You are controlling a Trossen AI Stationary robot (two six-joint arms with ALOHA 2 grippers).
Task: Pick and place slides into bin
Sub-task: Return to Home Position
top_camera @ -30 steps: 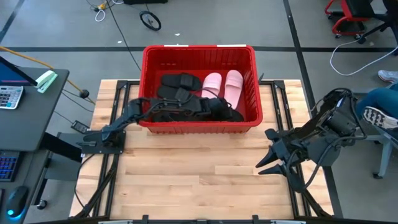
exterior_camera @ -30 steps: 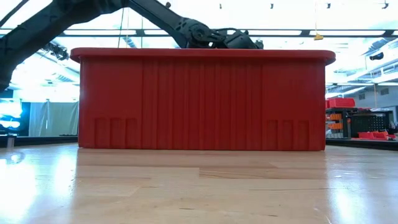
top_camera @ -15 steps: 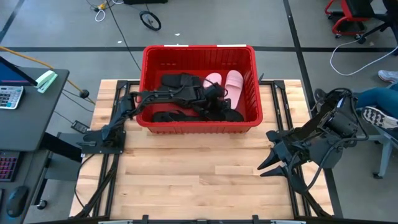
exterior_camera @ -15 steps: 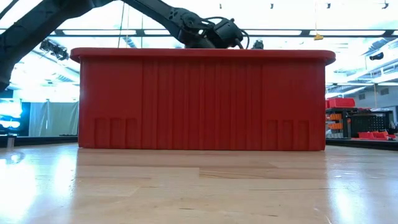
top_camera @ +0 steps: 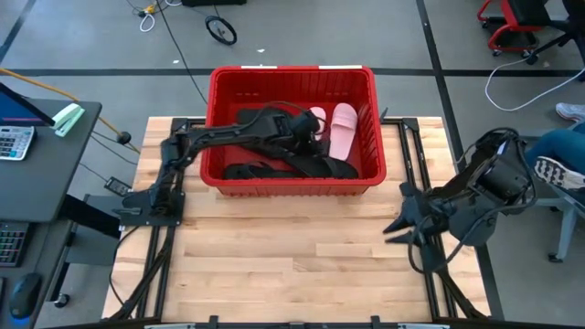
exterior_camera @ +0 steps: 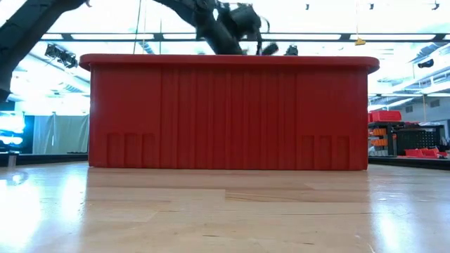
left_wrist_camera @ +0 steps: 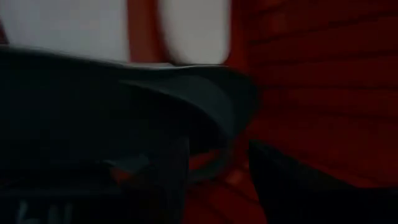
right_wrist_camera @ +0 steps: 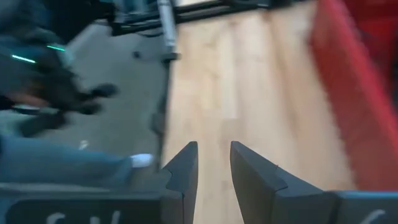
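Observation:
The red bin [top_camera: 292,71] stands at the table's far middle and fills the low view [exterior_camera: 225,112]. In it lie a pale pink slide [top_camera: 344,128], a second one half hidden under my left arm, a black broad-strap slide [top_camera: 259,119] and thin black flip-flops [top_camera: 265,170]. My left gripper [top_camera: 307,126] reaches in from the left, over the slides, and shows above the rim in the low view [exterior_camera: 239,21]. Its fingers stand apart, with a black slide [left_wrist_camera: 124,93] close in front; I cannot tell whether they touch it. My right gripper [top_camera: 395,224] is open and empty over the table's right side.
Bare wooden table [top_camera: 292,256] lies between the bin's near wall and the near edge. My right wrist view shows the wood and the bin's wall [right_wrist_camera: 354,106]. A person's shoe [top_camera: 555,172] and leg show beyond the table's right edge.
My left gripper has risen from low over the black slides in the bin, gone toward the far edge over the slides, and now stands higher above the rim. My right arm has shifted a little toward the table's right edge.

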